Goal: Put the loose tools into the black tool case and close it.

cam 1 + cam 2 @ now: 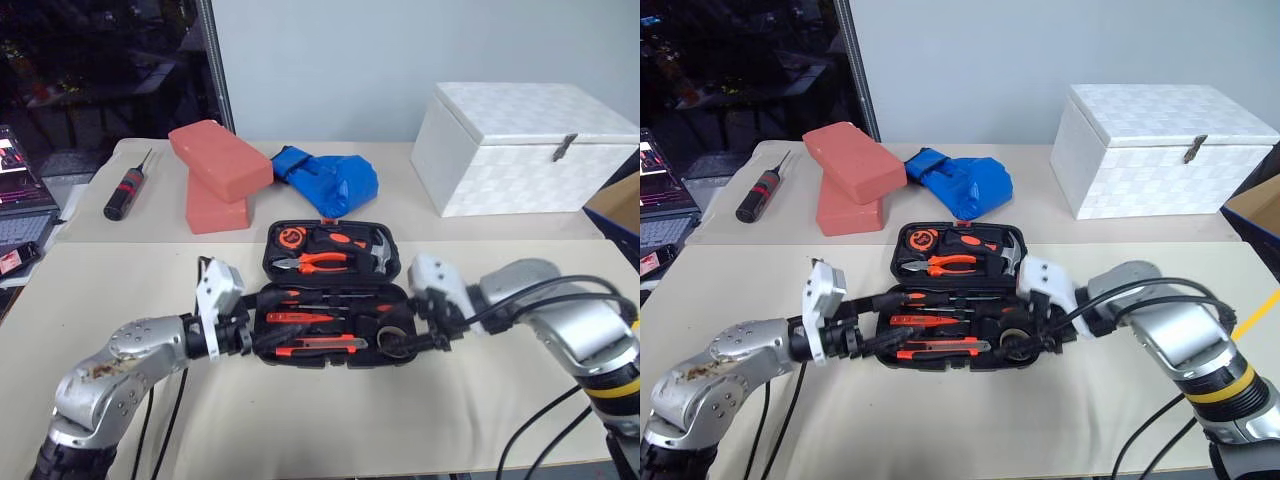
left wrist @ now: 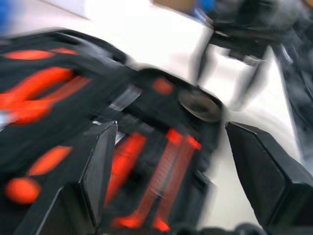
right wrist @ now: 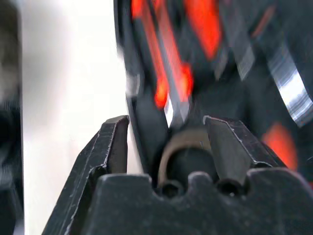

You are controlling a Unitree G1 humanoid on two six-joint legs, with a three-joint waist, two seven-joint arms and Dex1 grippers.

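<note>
The black tool case lies open on the beige table, its lid half on the far side and its tray half on the near side. Orange-and-black loose tools rest in the recesses of the tray half, among them thin-shafted screwdrivers and a flat utility knife nearest the front edge. Pliers, a tape measure and a small hammer sit in the lid half.

The left gripper reaches level over the case's left edge, its two black fingers spread wide apart with nothing between them. The right gripper hangs at the case's right front corner, beside a dark round roll seated in the tray; its fingers stand parted, one outside the case wall and one over the tray, clamped on nothing.

Beyond the case, two stacked red bricks and a crumpled blue bag lie on the table. A white box with a metal latch stands beyond the case to the right. A black screwdriver with red bands lies far to the left of the case.
</note>
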